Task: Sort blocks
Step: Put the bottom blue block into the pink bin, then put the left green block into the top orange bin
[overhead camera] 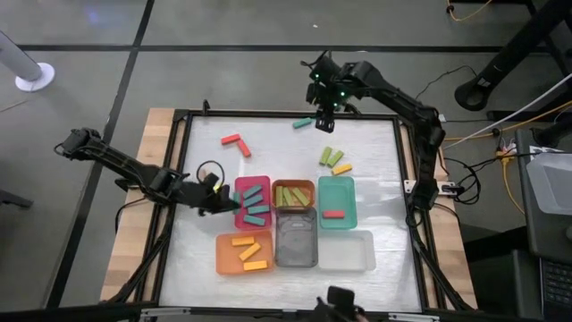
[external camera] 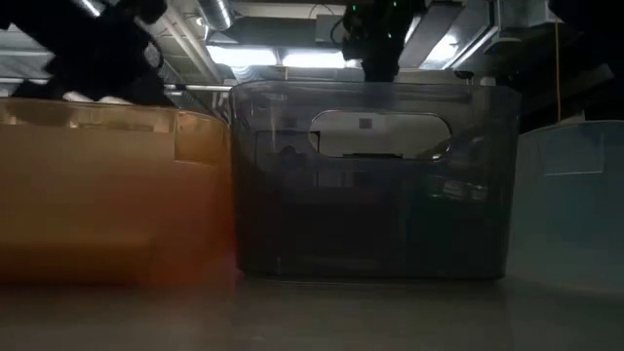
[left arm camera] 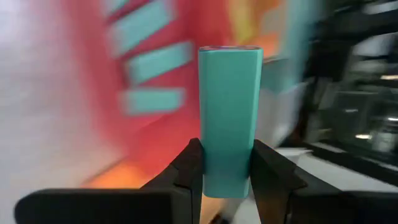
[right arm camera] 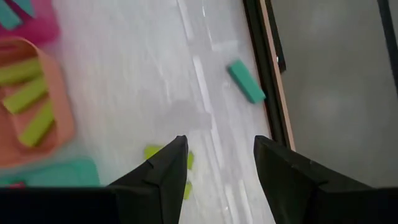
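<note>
My left claw (left arm camera: 227,171) pinches a teal block (left arm camera: 229,121) just beside the pink tray (overhead camera: 239,192); next I carry it over and release. My right claw (right arm camera: 217,165), spread, hovers near a loose teal block (right arm camera: 246,81).

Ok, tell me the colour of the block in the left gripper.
Teal block, clamped in the left gripper; clearest in the left wrist view.
</note>
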